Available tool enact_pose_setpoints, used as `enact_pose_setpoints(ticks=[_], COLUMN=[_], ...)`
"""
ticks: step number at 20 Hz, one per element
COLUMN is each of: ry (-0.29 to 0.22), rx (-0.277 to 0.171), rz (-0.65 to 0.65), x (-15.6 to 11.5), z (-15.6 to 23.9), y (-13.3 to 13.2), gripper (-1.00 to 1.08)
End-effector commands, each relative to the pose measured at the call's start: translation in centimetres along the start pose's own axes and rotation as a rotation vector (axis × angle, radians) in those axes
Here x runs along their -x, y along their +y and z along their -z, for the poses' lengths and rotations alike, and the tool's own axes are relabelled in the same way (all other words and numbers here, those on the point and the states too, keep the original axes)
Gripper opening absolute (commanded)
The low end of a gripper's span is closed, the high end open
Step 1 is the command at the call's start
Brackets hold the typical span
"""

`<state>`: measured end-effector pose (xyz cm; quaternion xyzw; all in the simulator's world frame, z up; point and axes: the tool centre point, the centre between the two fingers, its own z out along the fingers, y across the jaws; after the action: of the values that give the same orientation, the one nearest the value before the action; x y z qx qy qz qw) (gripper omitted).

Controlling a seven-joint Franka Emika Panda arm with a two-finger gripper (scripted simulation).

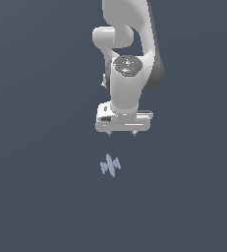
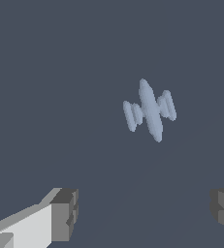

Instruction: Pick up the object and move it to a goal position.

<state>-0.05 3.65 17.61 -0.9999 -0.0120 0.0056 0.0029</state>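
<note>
- The gripper (image 1: 124, 134) hangs pointing down from the white arm (image 1: 127, 54), its two fingers spread wide with nothing between them and touching nothing.
- In the wrist view the fingertips (image 2: 65, 213) show as blocky grey pads on a white body, set far apart at opposite edges of the picture.
- The object (image 1: 110, 165) lies on the flat, dark slate-grey surface (image 1: 36, 197), below the gripper and apart from it.
- The object (image 2: 150, 110) is pale blue-grey and matte: a long pointed central ridge flanked by shorter thin fins on either side.
- The arm's shell is smooth and glossy.
</note>
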Motion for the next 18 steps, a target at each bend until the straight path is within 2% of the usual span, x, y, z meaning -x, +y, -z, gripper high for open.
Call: enact_pose_setpoints(ticks=[1, 18], ry=[0.0, -0.014], rx=[0.0, 0.002], rz=[0.0, 0.025], x=[0.0, 0.15], z=[0.0, 0.2], y=[0.0, 0.24], gripper=[1.0, 1.0])
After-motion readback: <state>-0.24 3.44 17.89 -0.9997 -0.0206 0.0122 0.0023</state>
